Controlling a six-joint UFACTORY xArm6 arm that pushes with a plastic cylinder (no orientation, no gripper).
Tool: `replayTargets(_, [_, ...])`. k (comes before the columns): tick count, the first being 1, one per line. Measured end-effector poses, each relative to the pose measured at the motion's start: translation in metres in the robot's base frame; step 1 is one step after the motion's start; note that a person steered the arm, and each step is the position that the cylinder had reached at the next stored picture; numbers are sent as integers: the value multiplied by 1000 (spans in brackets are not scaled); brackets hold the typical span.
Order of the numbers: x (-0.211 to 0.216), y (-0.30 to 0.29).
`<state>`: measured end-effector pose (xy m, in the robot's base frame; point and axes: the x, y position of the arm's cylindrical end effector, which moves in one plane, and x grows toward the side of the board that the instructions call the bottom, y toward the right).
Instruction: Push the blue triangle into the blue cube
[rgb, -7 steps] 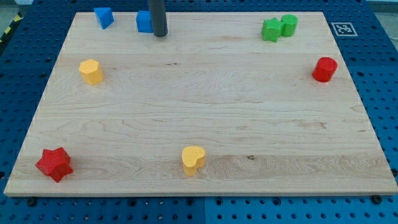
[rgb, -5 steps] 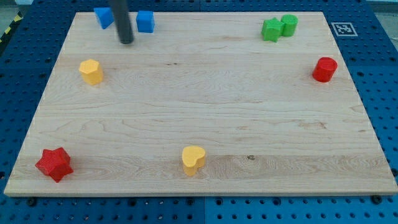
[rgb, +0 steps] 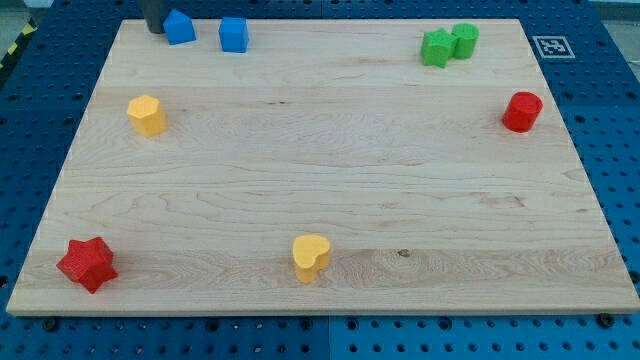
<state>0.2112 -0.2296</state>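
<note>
Since the earlier frame my tip (rgb: 155, 31) has swung left behind the blue triangle (rgb: 180, 27), touching its left side, ready to push it rightward into the blue cube (rgb: 233, 34); there are no jaws.

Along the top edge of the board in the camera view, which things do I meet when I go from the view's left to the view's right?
My tip → blue triangle → blue cube → green star → green cylinder. The tip is directly at the left of the blue triangle, and the two green blocks touch each other.
</note>
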Motion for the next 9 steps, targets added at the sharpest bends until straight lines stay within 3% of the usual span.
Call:
replayTargets(3, [15,60])
replayTargets(5, [55,-1])
replayTargets(9, [159,-32])
